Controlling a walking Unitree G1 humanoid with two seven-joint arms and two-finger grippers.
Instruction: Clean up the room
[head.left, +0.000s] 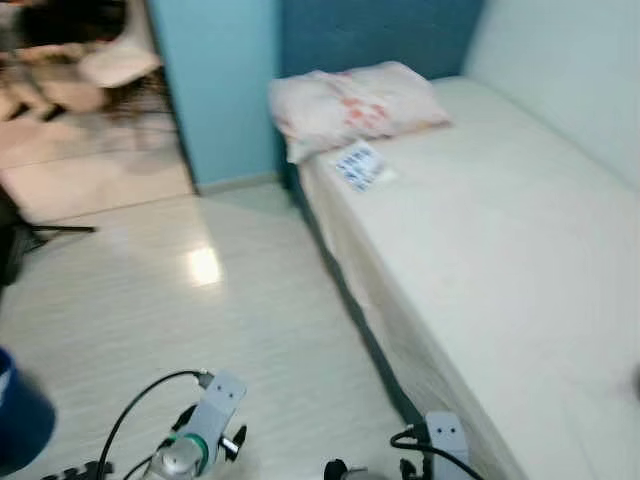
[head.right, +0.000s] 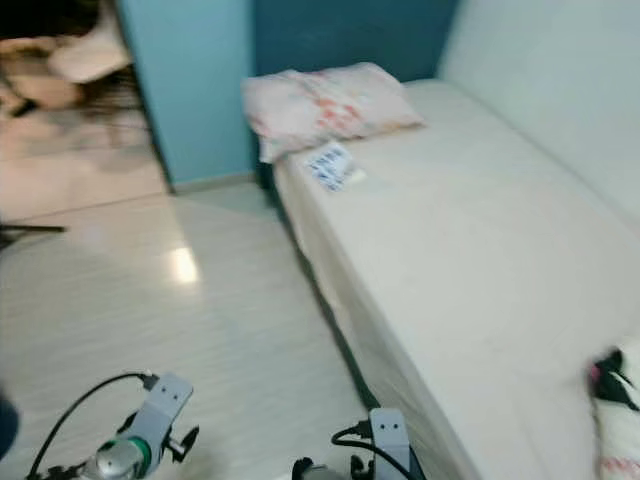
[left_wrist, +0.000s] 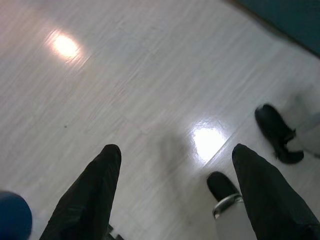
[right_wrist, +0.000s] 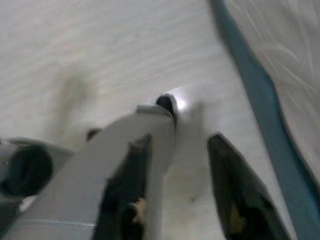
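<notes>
Both silver arms are hanging low at the near edge of the head views, over pale plank floor (head.left: 230, 310). From the left wrist, the left gripper (left_wrist: 175, 200) is pointing down at the boards with its two black fingers (left_wrist: 92, 195) spread wide and nothing between them. From the right wrist, the right gripper (right_wrist: 180, 195) is likewise standing open above the floor, its fingers apart and empty, with a silver limb of the robot (right_wrist: 115, 170) crossing beneath it.

On the robot's right, a white bed (head.left: 500, 250) is running away toward a dark blue wall (head.left: 380, 35), its long edge lying straight along the floor with a dark teal bed base showing under it. A floral pillow (head.left: 355, 105) is lying at the far head end, and a small blue-and-white packet (head.left: 358, 165) is resting on the sheet just in front of it, close to the bed's edge. At the near end of the mattress, a black, white and pink item (head.right: 618, 415) is sitting at the frame's right border, too cropped to identify.

Left of the bed, open floor is stretching to a light blue wall corner (head.left: 215, 90), with a doorway beyond it showing blurred furniture (head.left: 110, 60). A dark blue object (head.left: 20, 415) is cutting into the near left edge.
</notes>
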